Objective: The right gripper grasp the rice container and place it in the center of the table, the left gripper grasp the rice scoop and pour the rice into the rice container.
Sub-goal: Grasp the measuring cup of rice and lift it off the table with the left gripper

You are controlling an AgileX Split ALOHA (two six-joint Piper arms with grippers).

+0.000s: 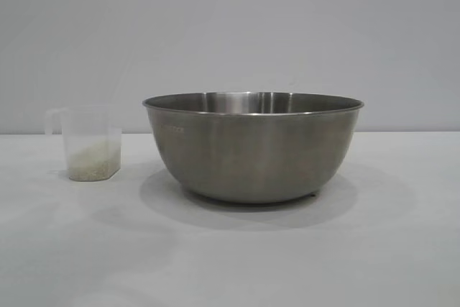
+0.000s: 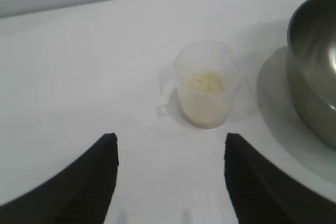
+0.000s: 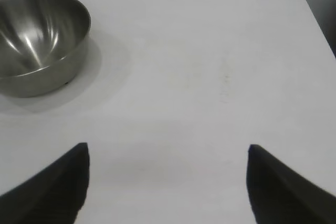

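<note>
Two things matter — the rice scoop (image 2: pixel 205 85), light thin slippery plastic at nine o'clock of the rice container (image 1: pixel 253 145), wants its loop handle pinched, and the left gripper (image 2: pixel 170 145) gapes empty before it, the right gripper (image 3: pixel 168 153) wide, idle

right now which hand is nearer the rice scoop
Left. The left hand is open just short of the rice scoop; the right hand is open over bare table, beyond the rice container.

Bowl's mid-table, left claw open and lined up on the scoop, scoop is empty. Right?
Not quite: the rice scoop isn't empty. The left wrist view shows rice in its bottom. The rest holds: the rice container sits mid-table, and the left claw is open, facing the scoop.
</note>
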